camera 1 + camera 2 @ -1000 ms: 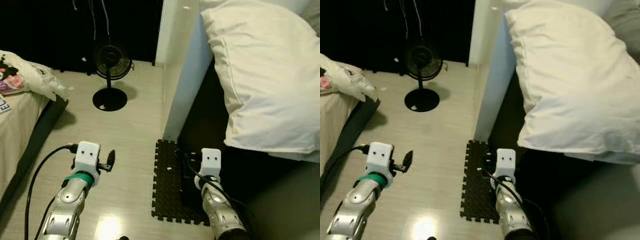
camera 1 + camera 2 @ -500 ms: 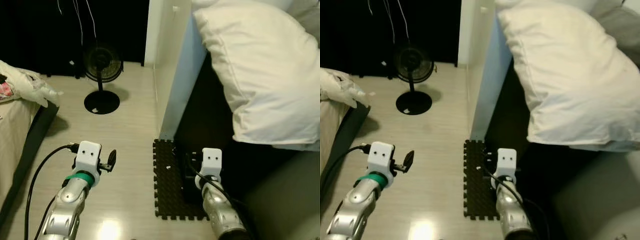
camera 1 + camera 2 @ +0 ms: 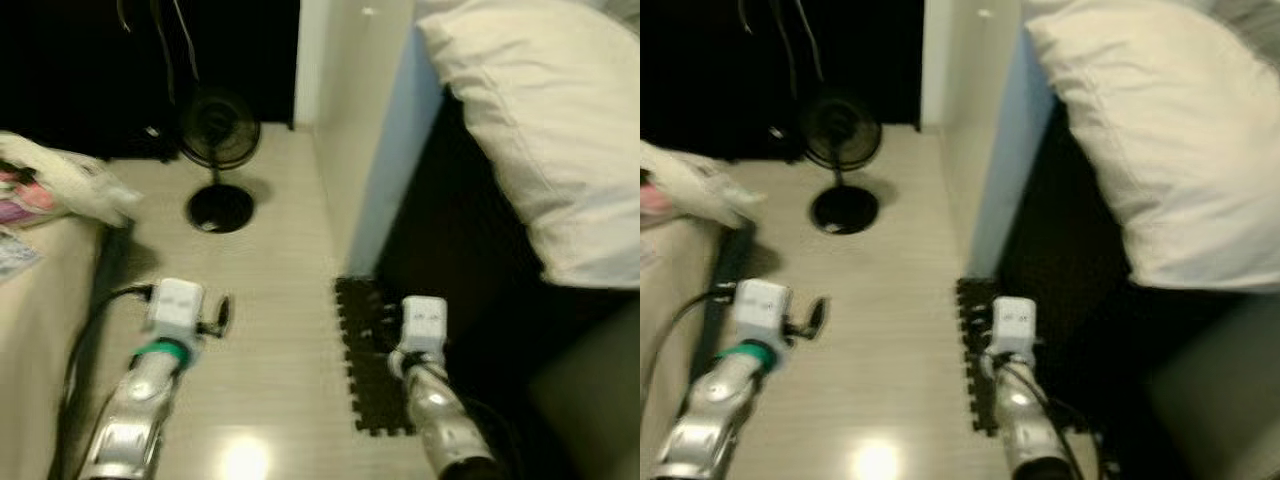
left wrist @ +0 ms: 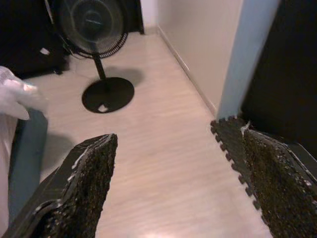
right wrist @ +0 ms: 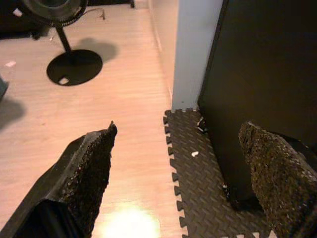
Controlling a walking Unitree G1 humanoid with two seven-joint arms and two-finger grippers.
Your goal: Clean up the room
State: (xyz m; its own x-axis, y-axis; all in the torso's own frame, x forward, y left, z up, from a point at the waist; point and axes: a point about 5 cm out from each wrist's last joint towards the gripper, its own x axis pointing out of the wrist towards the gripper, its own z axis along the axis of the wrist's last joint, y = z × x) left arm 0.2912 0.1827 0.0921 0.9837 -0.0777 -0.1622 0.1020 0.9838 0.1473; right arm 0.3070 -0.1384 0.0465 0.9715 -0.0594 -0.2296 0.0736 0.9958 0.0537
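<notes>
Pale wood-look floor (image 3: 270, 260) runs between a bed (image 3: 40, 290) on the robot's left and a white partition wall (image 3: 375, 130) on its right; the head views are slightly blurred. In the left eye view, a black pedestal fan (image 3: 218, 150) stands at the far end of the floor, a large white pillow (image 3: 545, 130) lies high on the right, and a black foam puzzle mat (image 3: 372, 360) sits at the foot of the wall. The left gripper (image 3: 218, 316) is held over bare floor; the right gripper (image 3: 998, 345) is above the mat. In the left wrist view, the fingers (image 4: 86, 183) are spread wide apart and empty, framing the fan base (image 4: 108, 94) and the mat edge (image 4: 233, 144). In the right wrist view, the fingers (image 5: 86, 173) are likewise spread and empty above the mat (image 5: 198, 183), beside a dark cabinet (image 5: 257, 89).
</notes>
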